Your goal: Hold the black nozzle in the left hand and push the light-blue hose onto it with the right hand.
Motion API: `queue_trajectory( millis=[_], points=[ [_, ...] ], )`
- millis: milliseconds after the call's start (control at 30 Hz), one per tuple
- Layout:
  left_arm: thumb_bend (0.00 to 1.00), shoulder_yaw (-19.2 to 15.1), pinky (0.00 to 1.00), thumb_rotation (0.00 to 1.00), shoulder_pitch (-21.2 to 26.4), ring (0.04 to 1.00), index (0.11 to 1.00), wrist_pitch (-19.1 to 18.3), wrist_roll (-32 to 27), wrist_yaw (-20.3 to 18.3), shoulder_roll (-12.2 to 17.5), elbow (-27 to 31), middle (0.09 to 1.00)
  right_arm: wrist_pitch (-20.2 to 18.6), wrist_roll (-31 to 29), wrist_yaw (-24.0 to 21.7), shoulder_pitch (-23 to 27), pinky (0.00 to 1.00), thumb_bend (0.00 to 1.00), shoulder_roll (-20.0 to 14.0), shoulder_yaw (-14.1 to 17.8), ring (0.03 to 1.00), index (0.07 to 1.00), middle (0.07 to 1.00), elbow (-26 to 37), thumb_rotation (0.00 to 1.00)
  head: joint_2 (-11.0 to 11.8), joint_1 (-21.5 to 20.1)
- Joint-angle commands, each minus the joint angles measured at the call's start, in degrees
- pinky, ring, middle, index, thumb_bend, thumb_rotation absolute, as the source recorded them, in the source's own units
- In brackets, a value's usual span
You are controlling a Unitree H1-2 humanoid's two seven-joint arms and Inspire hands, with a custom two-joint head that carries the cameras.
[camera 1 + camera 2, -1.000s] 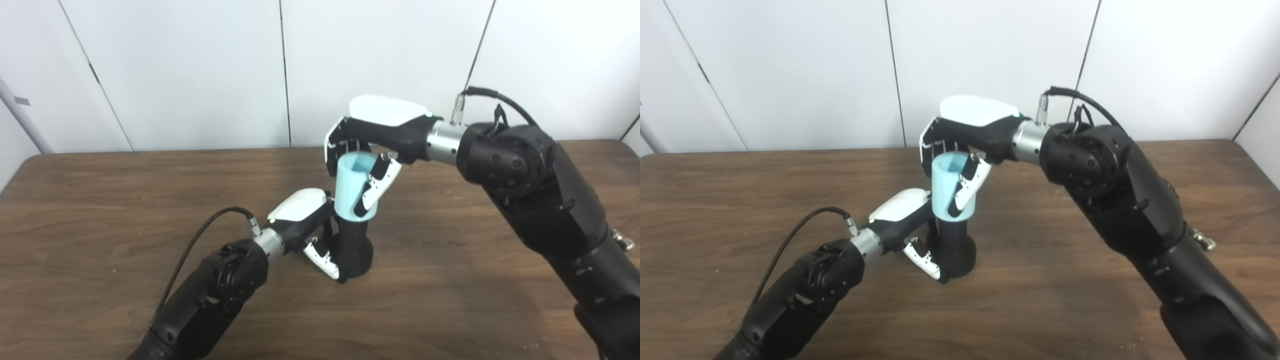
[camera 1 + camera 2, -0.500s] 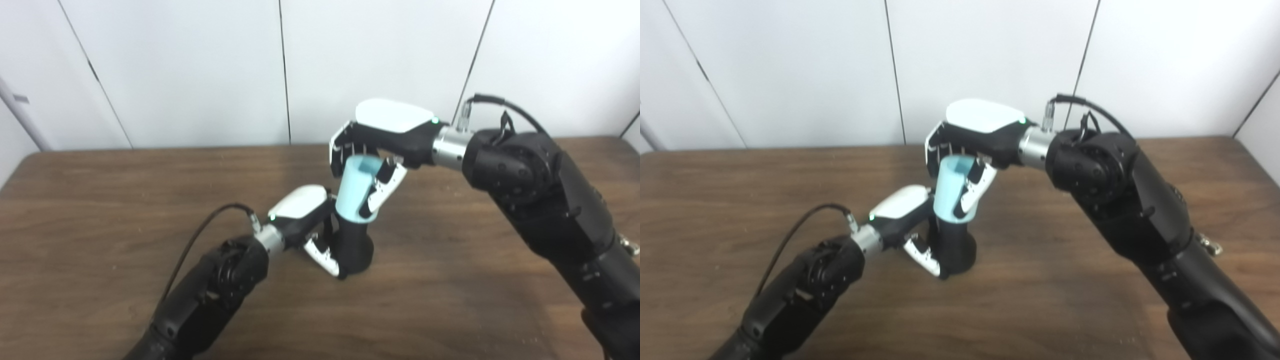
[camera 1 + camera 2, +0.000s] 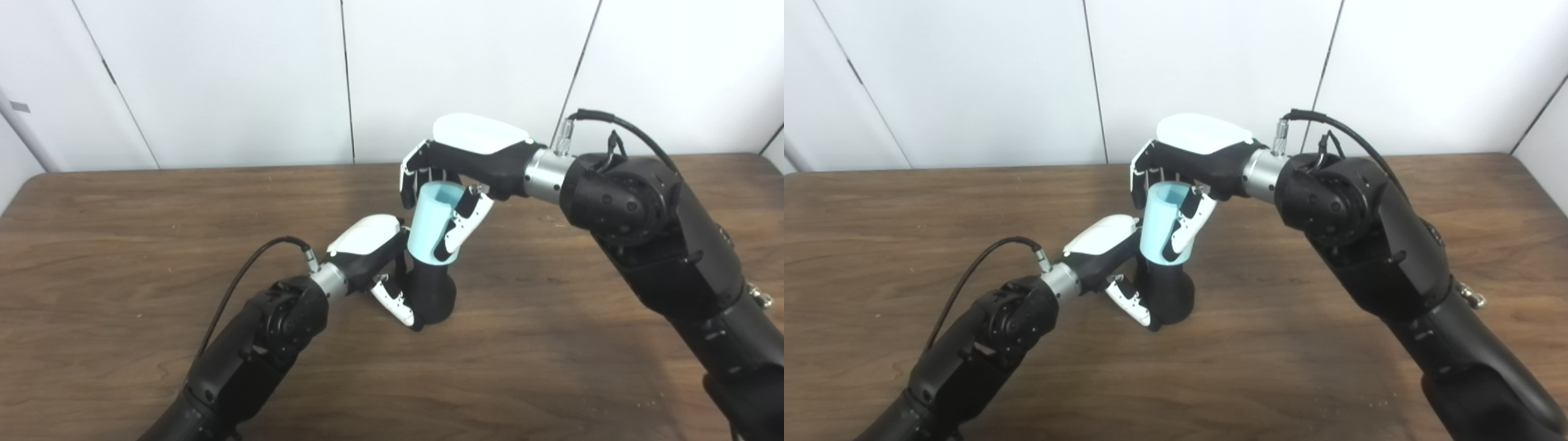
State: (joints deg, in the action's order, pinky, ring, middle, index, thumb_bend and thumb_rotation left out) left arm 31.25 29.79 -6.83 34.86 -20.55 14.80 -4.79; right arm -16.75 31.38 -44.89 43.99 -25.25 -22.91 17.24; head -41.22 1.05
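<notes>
Left hand (image 3: 380, 269) fingers grip the black nozzle (image 3: 430, 295) upright on the surface. Right hand (image 3: 456, 184) fingers clasp the light-blue hose (image 3: 432, 226), seated tilted atop it. Risk: off-axis pushing may jam or topple the nozzle.

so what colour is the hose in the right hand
Light blue: the hose shows best in the left eye view.

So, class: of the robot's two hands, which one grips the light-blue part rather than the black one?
The right hand, higher up, is closed around the light-blue hose. The left hand, lower, near the table, grips the black nozzle.
</notes>
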Motion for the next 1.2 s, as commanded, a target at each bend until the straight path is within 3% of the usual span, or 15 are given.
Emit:
queue_trajectory(
  millis=[0, 533, 800, 1167],
  points=[
    [0.53, 1.28, 1.00, 0.00, -1.10, 0.602, 0.487, -1.43, 1.23, -3.09, 0.28, -1.26, 0.479, 0.18, -0.61, -1.01, 2.41, 0.35, 0.50, 0.57, -0.52, 0.445, 0.515, 0.472, 1.33, 0.00, -0.07, 0.03],
    [0.53, 1.19, 1.00, 0.00, -0.81, 0.602, 0.490, -0.49, 0.77, -3.63, 0.57, -1.90, 0.472, 1.40, -1.87, -1.30, 1.39, 0.35, 0.50, 0.03, -0.88, 0.444, 0.517, 0.472, 2.67, 0.00, -0.25, -0.09],
    [0.53, 0.93, 1.00, 0.00, -1.00, 0.602, 0.491, -0.84, 0.79, -3.92, 0.73, -1.39, 0.471, 1.00, -1.45, -1.14, -1.27, 0.34, 0.50, -0.76, -0.81, 0.444, 0.517, 0.479, 2.97, 0.00, -0.50, -0.37],
    [0.53, 0.67, 1.00, 0.00, -1.15, 0.602, 0.485, -1.22, 0.90, -3.67, 0.44, -1.44, 0.483, 0.67, -0.61, 2.38, -7.08, 0.35, 0.50, -1.40, -0.60, 0.426, 0.529, 0.474, 1.52, 0.00, -0.60, -0.45]
  ],
)
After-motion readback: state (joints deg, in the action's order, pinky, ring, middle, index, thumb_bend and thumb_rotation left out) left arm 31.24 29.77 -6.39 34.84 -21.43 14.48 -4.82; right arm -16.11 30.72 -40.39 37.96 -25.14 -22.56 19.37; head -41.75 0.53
